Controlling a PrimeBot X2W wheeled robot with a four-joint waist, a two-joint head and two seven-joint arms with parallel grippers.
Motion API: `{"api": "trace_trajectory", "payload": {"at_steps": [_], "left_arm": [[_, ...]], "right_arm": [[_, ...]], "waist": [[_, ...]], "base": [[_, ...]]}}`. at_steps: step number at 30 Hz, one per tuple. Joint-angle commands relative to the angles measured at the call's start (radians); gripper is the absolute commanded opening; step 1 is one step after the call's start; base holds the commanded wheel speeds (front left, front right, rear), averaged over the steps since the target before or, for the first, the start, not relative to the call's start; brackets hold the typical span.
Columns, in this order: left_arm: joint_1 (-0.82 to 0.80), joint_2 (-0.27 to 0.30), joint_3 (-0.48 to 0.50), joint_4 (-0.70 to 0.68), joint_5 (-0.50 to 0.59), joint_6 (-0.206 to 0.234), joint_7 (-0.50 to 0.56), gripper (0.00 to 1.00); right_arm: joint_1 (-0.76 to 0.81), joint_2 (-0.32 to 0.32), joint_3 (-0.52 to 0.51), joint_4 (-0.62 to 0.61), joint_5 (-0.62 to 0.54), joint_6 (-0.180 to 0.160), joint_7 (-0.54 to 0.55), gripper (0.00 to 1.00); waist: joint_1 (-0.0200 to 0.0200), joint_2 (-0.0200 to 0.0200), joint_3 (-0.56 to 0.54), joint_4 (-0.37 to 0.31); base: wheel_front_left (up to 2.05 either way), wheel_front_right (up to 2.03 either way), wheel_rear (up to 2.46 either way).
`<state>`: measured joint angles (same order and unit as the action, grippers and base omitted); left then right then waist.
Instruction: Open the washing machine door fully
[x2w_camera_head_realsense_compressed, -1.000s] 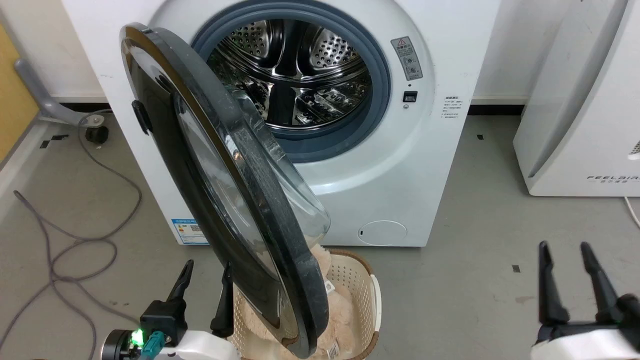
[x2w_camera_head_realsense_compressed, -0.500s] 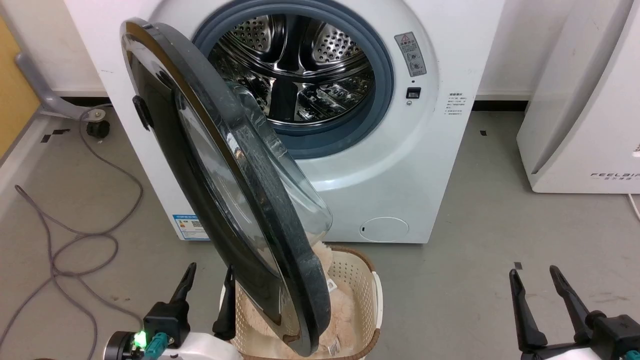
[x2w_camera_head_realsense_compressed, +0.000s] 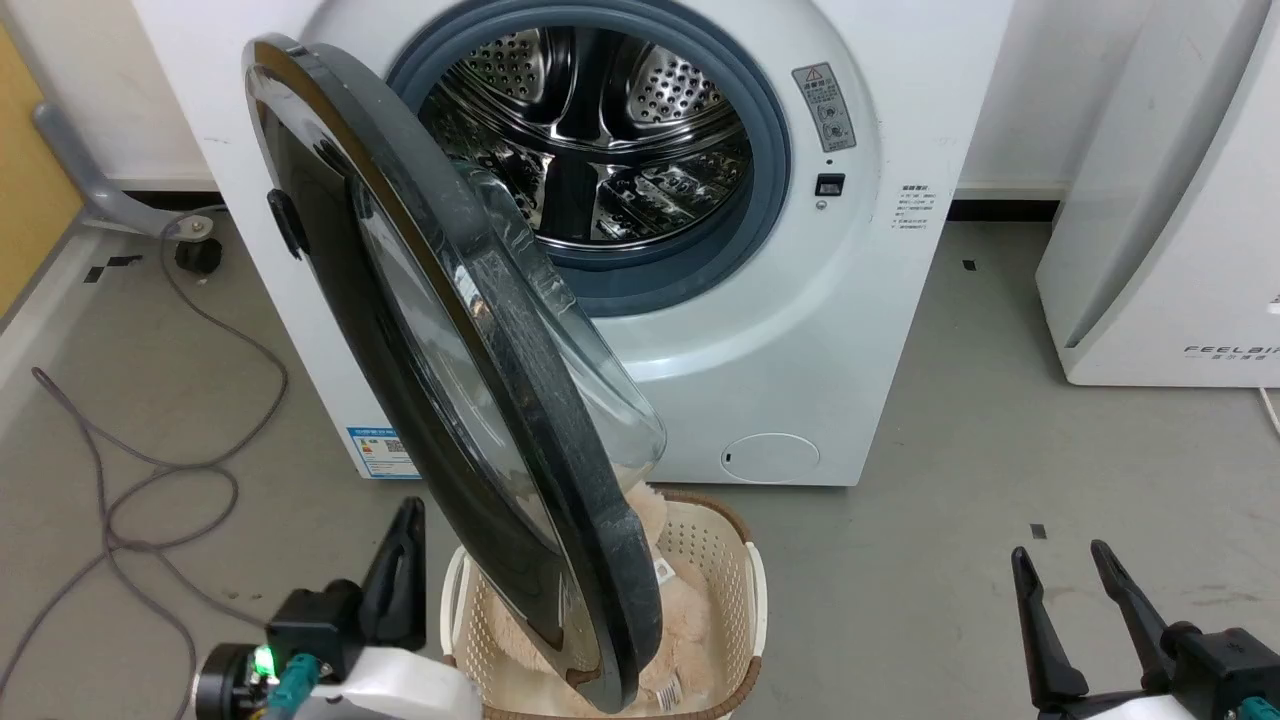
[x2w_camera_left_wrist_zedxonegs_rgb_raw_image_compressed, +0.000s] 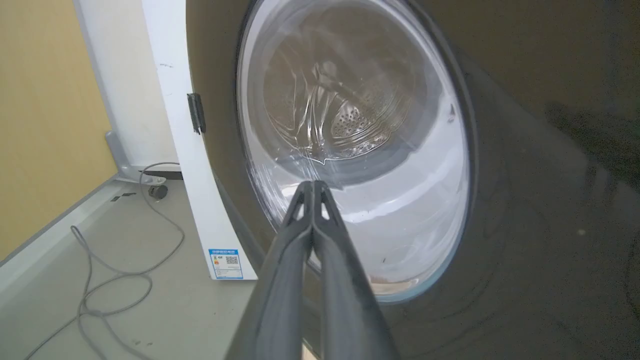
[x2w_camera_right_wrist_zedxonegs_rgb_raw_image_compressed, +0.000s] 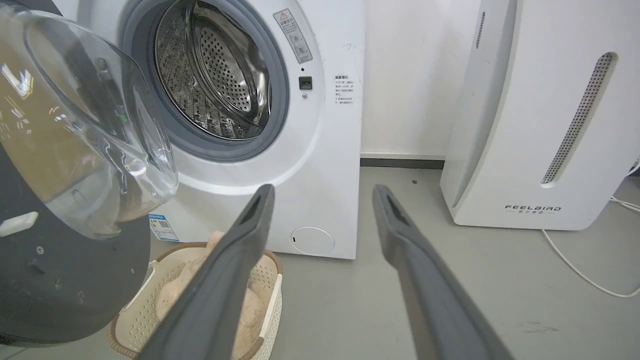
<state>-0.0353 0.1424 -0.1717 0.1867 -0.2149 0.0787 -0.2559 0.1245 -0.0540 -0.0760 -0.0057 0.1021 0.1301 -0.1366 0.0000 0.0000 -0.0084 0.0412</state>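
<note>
Nearest, low over the floor (x2w_camera_head_realsense_compressed: 950, 560), are the two grippers. The left gripper (x2w_camera_head_realsense_compressed: 408, 515) has its fingers pressed flat together with nothing between them. The right gripper (x2w_camera_head_realsense_compressed: 1058, 550) has its fingers spread wide and empty, over bare floor.

Between them, on the floor just before the machine's front, stands a cream laundry basket (x2w_camera_head_realsense_compressed: 748, 585) holding a beige plush toy (x2w_camera_head_realsense_compressed: 690, 625). The door's lower free edge hangs over the basket; whether the two touch cannot be told. A grey cable (x2w_camera_head_realsense_compressed: 150, 480) loops across the floor toward its left edge.

The washing machine door (x2w_camera_head_realsense_compressed: 480, 400) is partly open. It is hinged at the machine's left and stands nearly edge-on, glass bowl facing the machine.

The left fingers lie on the side of the door's glossy outer face, near its lower rim. In the left wrist view their tips point at the glass window, contact not discernible. The right fingers are well apart from the door.

Behind is the washing machine (x2w_camera_head_realsense_compressed: 800, 350), with its steel drum (x2w_camera_head_realsense_compressed: 600, 130) and blue-grey gasket (x2w_camera_head_realsense_compressed: 772, 170) exposed and a round flap (x2w_camera_head_realsense_compressed: 770, 458) low on its front.

At the floor's far right edge, against the wall, stands a white FEELBIRD appliance (x2w_camera_head_realsense_compressed: 1150, 200).
</note>
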Motion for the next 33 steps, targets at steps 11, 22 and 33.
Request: {"api": "trace_trajectory", "payload": {"at_steps": [11,22,33], "left_arm": [[-0.023,0.04,0.022,-0.271,0.031,0.049,0.006,0.0],[-0.063,0.037,-0.016,-0.598,0.071,0.066,0.022,0.0],[-0.119,-0.007,-0.169,-0.74,0.051,0.008,0.071,0.0]], "right_arm": [[0.009,0.004,-0.006,0.015,0.011,0.001,0.01,1.0],[0.002,0.004,-0.007,0.021,0.011,0.001,0.015,1.0],[0.007,0.004,-0.001,0.011,0.013,0.001,0.016,1.0]], "waist": [[0.0,0.0,-0.001,0.003],[0.0,0.0,0.005,0.005],[0.0,0.0,0.002,0.008]], "base": [[0.0,0.0,0.0],[0.0,0.0,0.0],[0.0,0.0,0.0]]}}
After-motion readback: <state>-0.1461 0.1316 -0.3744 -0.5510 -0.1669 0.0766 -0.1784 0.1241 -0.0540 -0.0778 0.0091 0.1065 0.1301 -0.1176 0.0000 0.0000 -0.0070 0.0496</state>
